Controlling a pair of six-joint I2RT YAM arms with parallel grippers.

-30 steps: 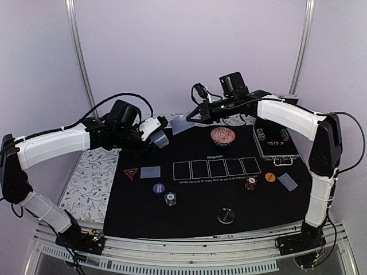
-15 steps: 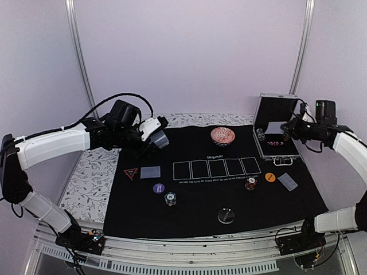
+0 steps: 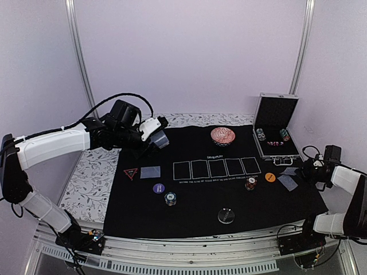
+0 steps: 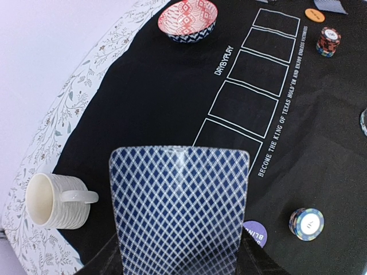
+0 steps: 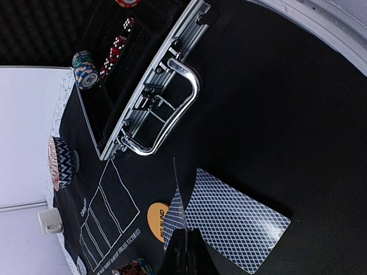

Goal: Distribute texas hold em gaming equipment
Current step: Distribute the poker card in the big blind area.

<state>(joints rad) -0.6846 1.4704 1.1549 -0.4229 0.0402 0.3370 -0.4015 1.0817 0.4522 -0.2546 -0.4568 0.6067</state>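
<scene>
Black mat (image 3: 195, 217), right edge: right hand (image 5: 183, 246) pinching card (image 5: 174, 213) beside flat card (image 5: 235, 220).

left end effector (image 3: 157, 140): raised, gripping | right end effector (image 3: 303, 171): low, pinched closed

You are working in a robot lab booth: plain pale wall panels (image 3: 189, 51), metal poles (image 3: 79, 57), a left arm (image 3: 54, 146) and a right arm (image 3: 348, 179) bolted to an aluminium rail (image 3: 189, 256), loose cables (image 3: 123, 96), and a printed black mat (image 3: 200, 206) on the tabletop (image 3: 86, 183).
</scene>
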